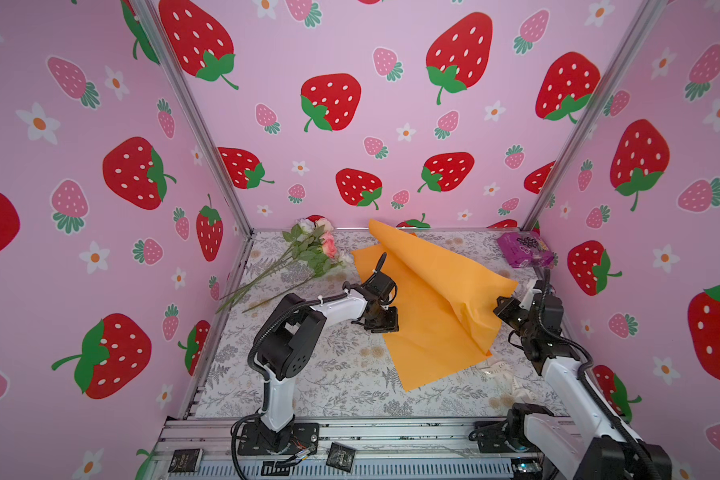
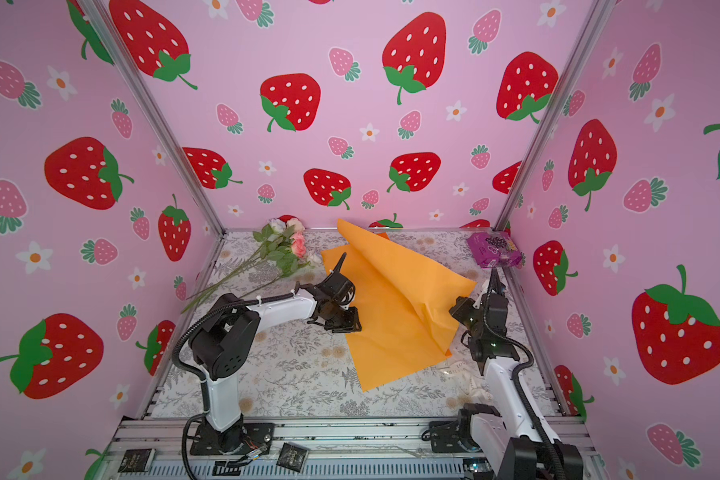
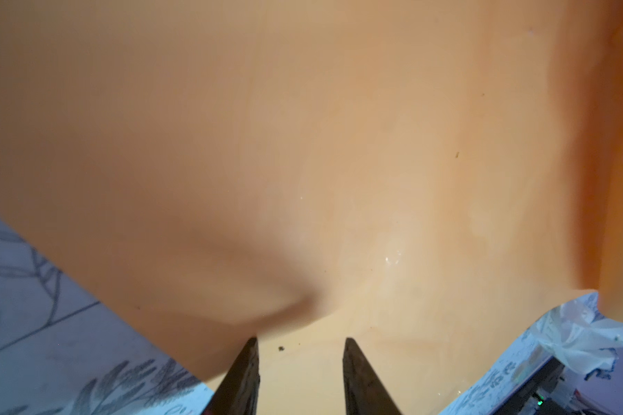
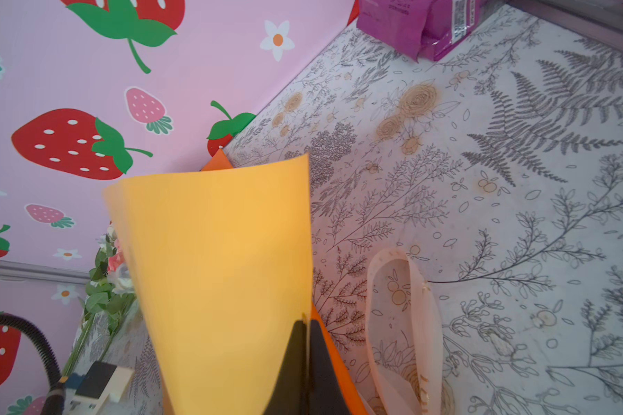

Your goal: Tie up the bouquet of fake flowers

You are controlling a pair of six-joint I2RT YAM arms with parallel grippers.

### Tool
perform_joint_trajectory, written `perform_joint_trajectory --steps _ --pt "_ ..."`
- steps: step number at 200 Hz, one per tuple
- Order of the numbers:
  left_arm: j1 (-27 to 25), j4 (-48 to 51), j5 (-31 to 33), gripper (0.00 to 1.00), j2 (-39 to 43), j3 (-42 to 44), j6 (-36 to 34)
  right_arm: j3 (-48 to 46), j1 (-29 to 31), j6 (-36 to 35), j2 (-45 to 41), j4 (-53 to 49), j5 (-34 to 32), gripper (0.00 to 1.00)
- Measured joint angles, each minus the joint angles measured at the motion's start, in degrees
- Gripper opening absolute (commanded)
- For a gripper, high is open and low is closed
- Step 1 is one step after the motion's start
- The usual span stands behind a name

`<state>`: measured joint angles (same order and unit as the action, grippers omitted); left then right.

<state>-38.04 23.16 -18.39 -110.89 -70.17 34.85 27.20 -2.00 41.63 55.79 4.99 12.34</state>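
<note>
Here, at the middle of the floral-print table (image 1: 341,374), the left gripper (image 3: 301,341) hovers with fingers apart over the flat part of the orange wrapping paper (image 1: 429,299). At three o'clock, the right gripper (image 4: 307,323) is clamped on the paper's edge, holding that side up in a curl. Farther back, the fake roses (image 1: 312,245) lie at eleven o'clock, just beside the paper, and a purple packet (image 1: 522,249) sits at one o'clock.
</note>
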Motion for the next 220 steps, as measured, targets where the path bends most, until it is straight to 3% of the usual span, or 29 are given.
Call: perform_joint_trajectory --steps 39,108,173,220 --pt "0.0 -1.1 2.3 0.36 8.1 10.4 1.3 0.5 -4.2 -2.6 4.7 0.9 2.8 0.0" --pt "0.3 -6.6 4.6 0.34 23.8 29.1 7.0 1.2 -4.6 -7.2 15.2 5.5 3.5 0.0" --pt "-0.3 -11.1 4.3 0.34 25.8 32.5 11.2 8.9 -4.7 -10.5 26.6 4.8 -4.1 0.0" --pt "-6.3 -14.4 4.3 0.35 28.0 35.3 15.4 18.0 -4.0 -13.2 35.4 3.9 -4.1 0.0"
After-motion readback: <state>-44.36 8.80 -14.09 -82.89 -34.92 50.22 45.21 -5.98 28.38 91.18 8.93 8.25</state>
